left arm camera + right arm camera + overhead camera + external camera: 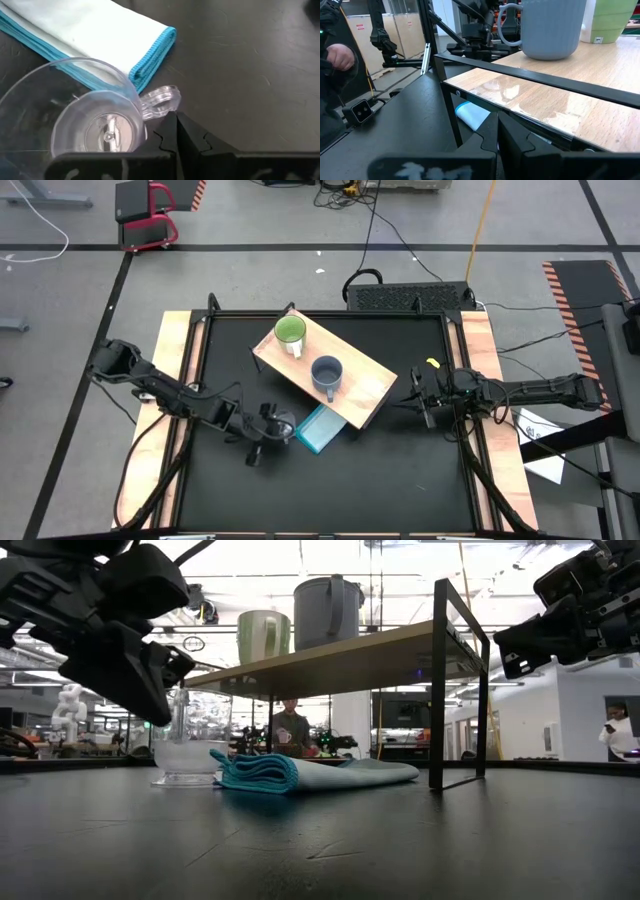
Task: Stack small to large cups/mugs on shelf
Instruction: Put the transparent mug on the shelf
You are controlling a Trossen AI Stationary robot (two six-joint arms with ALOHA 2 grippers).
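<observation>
Overhead, the green mug (pixel 290 333) and the grey-blue mug (pixel 327 373) already stand on the shelf (pixel 372 388), green toward ten o'clock of the blue. The left gripper (pixel 266 428) hovers at the shelf's seven o'clock beside the folded blue cloth (pixel 319 430); the right gripper (pixel 424 393) waits at three o'clock.

Level with the table, the glass cup (pixel 186 747) stands on the table, touching the cloth's edge, with the left gripper above it.

From the left wrist, the fingers (pixel 192 137) are pressed together just beside the cup's clear handle (pixel 161 99), holding nothing. To lift well, they should probably spread first, then pinch the rim or handle squarely.

From the right wrist, the closed fingers (pixel 517 140) face the shelf edge.
</observation>
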